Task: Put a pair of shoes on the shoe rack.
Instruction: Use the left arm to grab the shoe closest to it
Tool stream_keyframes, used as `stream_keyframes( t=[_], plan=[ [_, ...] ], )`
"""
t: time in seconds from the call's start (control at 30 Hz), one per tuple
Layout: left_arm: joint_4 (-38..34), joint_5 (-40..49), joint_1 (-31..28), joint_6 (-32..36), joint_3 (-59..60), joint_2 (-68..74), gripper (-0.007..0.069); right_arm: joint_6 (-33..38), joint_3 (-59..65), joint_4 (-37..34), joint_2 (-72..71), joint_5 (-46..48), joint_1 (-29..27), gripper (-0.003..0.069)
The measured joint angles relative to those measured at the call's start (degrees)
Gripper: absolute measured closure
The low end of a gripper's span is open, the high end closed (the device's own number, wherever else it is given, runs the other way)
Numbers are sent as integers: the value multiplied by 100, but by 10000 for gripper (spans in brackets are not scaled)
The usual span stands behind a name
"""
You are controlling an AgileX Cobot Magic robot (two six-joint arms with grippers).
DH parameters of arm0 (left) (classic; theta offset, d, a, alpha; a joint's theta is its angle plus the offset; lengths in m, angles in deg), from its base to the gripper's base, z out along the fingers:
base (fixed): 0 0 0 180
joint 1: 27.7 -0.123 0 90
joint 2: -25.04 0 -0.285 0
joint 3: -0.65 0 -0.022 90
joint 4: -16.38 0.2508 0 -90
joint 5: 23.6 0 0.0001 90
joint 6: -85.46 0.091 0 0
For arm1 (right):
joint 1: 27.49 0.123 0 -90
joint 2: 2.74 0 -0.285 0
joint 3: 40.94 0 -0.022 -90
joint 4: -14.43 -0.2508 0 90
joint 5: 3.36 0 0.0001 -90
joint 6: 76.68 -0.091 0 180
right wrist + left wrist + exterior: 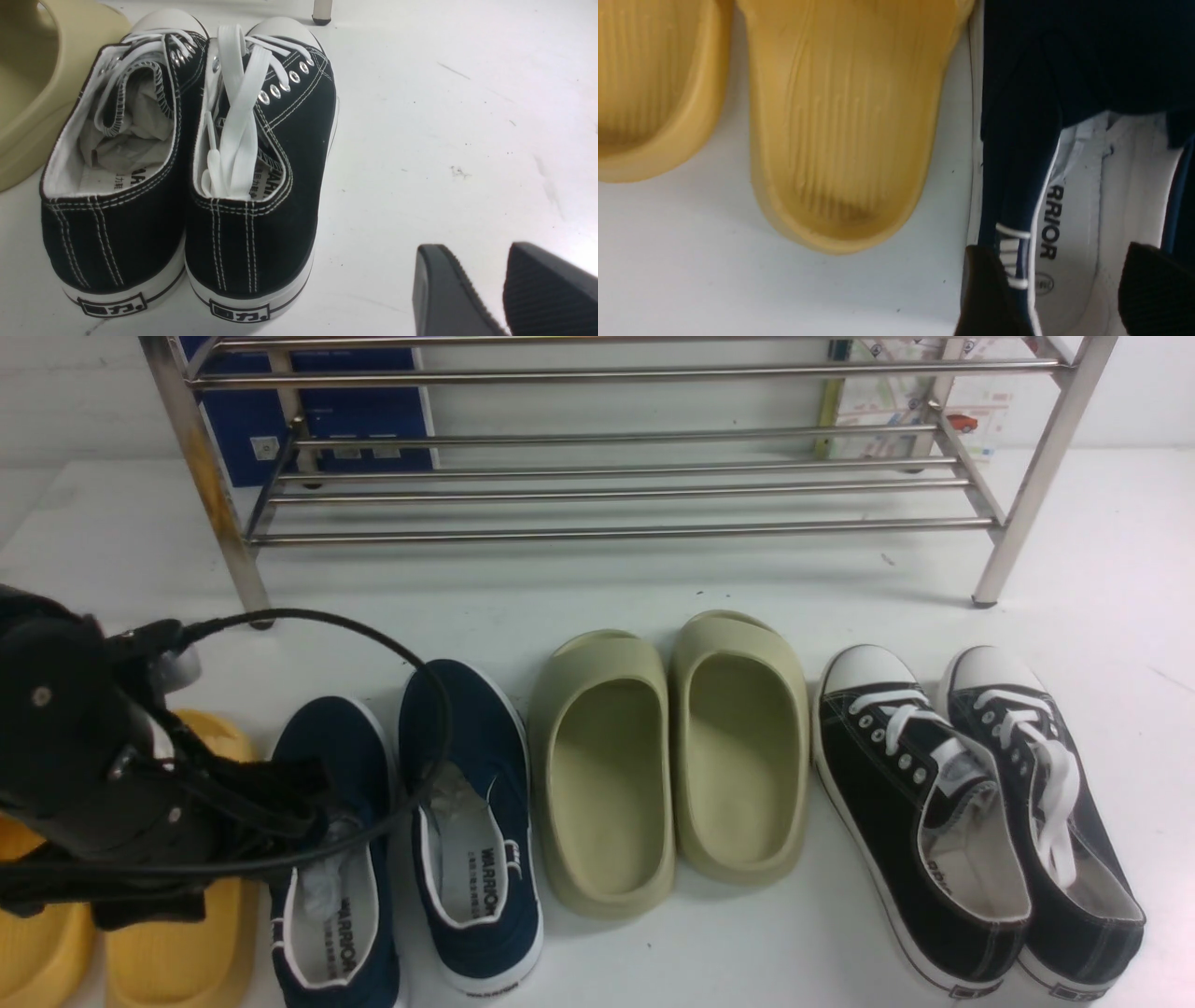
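Note:
The two navy slip-on shoes stand side by side at the front left, toes toward the rack: the left shoe (341, 737) and the right shoe (467, 737). Their white insoles read "WARRIOR", and paper stuffing shows inside. The steel shoe rack (616, 532) stands at the back with bare rails. My left gripper (313, 803) is open at the left shoe's opening. In the left wrist view it (1064, 298) straddles the shoe's side wall (1017, 140), one finger outside, the other over the insole. My right gripper (474, 252) is narrowly open and empty over bare table; it is out of the front view.
Olive-green slides (672, 756) sit in the middle. Black lace-up sneakers (934, 803) are at the right, and also show in the right wrist view (187, 224). Yellow slides (177, 952) lie under my left arm, left of the navy shoes. A blue box (327, 420) stands behind the rack.

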Motion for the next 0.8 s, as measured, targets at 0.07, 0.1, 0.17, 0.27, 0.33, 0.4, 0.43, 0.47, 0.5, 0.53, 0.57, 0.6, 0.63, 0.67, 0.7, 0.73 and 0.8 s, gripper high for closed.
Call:
stream_keyframes(
  t=[0.07,0.1,0.17,0.27,0.33,0.4,0.43,0.47,0.5,0.53,0.57,0.6,0.63,0.67,0.7,0.73,0.8],
  plan=[
    [-38,-247,14,-71,0,344,229,0,0,0,0,0,0,421],
    [-52,-329,14,-79,0,523,228,0,0,0,0,0,0,421],
    [-63,-493,14,-91,0,875,229,0,0,0,0,0,0,421],
    [-57,-573,14,-104,0,1353,229,0,0,0,0,0,0,421],
    [-4,-609,14,-104,-5,1590,240,0,0,0,0,0,0,421],
    [62,-622,14,-104,-11,1699,274,0,0,0,0,0,0,421],
    [76,-638,14,-104,-24,1715,298,0,0,0,0,0,0,421],
    [102,-639,25,-104,-31,1715,339,0,0,0,0,0,0,421],
    [136,-639,25,-104,-36,1715,379,0,0,0,0,0,0,421],
    [173,-601,31,-104,-36,1715,436,0,0,0,0,0,0,421],
    [212,-548,31,-104,-36,1694,527,0,0,0,0,0,0,421],
    [224,-547,31,-104,-36,1679,540,0,0,0,0,0,0,421],
    [241,-524,31,-104,-36,1577,615,0,0,0,0,0,0,421],
    [222,-524,31,-104,-31,1465,618,0,0,0,0,0,0,421],
    [221,-506,31,-95,-25,1347,617,0,0,0,0,0,0,421],
    [221,-478,31,-52,-26,1176,615,0,0,0,0,0,0,421],
    [216,-338,31,106,-76,848,615,0,0,0,0,0,0,421]
  ],
)
